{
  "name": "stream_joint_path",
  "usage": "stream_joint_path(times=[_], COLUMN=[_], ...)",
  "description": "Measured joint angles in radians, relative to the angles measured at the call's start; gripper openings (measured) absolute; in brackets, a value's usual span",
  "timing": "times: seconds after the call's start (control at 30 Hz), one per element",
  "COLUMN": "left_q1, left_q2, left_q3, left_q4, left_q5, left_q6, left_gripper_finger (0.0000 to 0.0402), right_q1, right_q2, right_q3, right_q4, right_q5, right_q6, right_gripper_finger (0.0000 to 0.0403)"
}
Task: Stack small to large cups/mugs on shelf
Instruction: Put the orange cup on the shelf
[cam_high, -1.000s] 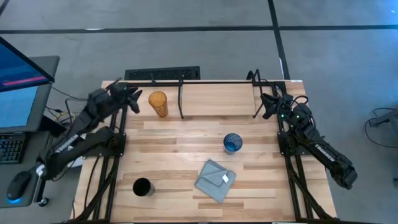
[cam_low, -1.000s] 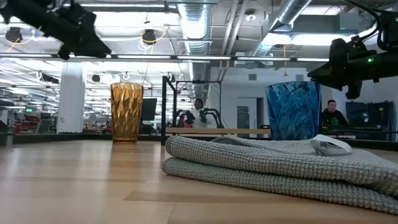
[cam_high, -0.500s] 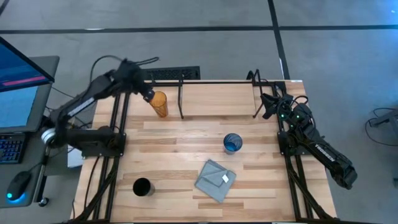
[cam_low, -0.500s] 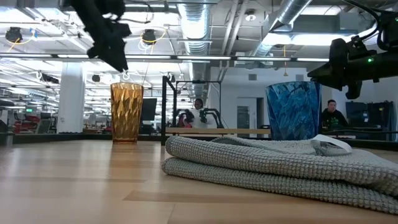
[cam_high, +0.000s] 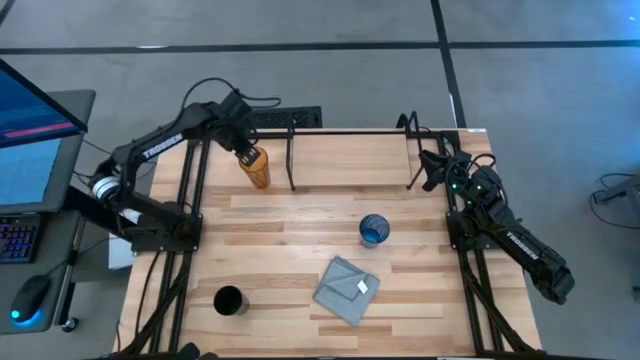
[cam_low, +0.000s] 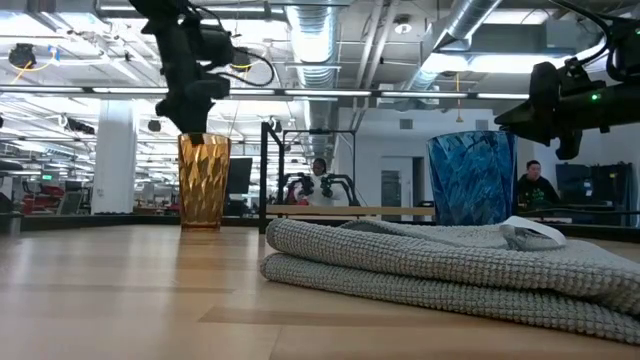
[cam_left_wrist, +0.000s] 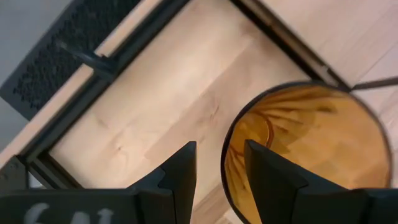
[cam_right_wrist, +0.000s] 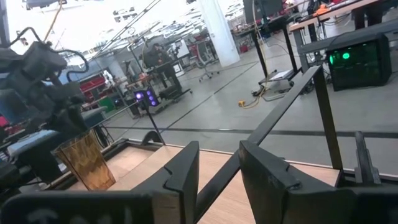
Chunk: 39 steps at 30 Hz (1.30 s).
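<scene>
While the right gripper (cam_high: 428, 168) waits at the table's far right corner, fingers parted on nothing, the left gripper (cam_high: 246, 155) hangs directly over the amber tumbler (cam_high: 256, 168), its fingers (cam_left_wrist: 180, 171) spread astride the near rim and not touching it. Upright, the tumbler stands on the table. Blue cup (cam_high: 374, 230), black cup (cam_high: 229, 300) and grey cloth (cam_high: 347, 288) rest on the table (cam_high: 290, 250), well apart.

Grey floor (cam_high: 330, 25), perhaps concrete
</scene>
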Motion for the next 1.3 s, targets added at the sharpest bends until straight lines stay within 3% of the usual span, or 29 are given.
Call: stream_joint_path(times=[0.3, 0.57, 0.8, 1.03, 1.3], left_q1=[-0.001, -0.004, -0.001, 0.015, 0.012], left_q2=[0.082, 0.132, 0.146, 0.145, 0.172], left_q3=[0.000, 0.002, 0.041, 0.262, 0.626], left_q4=[-0.036, -0.061, -0.102, -0.199, -0.259], left_q5=[-0.004, 0.016, -0.006, -0.080, -0.090], left_q6=[0.061, 0.087, 0.136, 0.176, 0.228], left_gripper_finger=[0.0115, 0.0012, 0.0003, 0.0002, 0.0001], right_q1=[0.000, 0.000, 0.000, 0.000, 0.000], right_q2=[0.000, 0.000, 0.000, 0.000, 0.000], right_q3=[0.000, 0.000, 0.000, 0.000, 0.000], right_q4=[-0.001, -0.003, -0.006, -0.011, -0.011], right_q5=[0.000, 0.018, 0.081, 0.083, 0.083], right_q6=[0.000, 0.000, 0.000, 0.000, 0.000], right_gripper_finger=[0.0136, 0.0136, 0.0136, 0.0136, 0.0136])
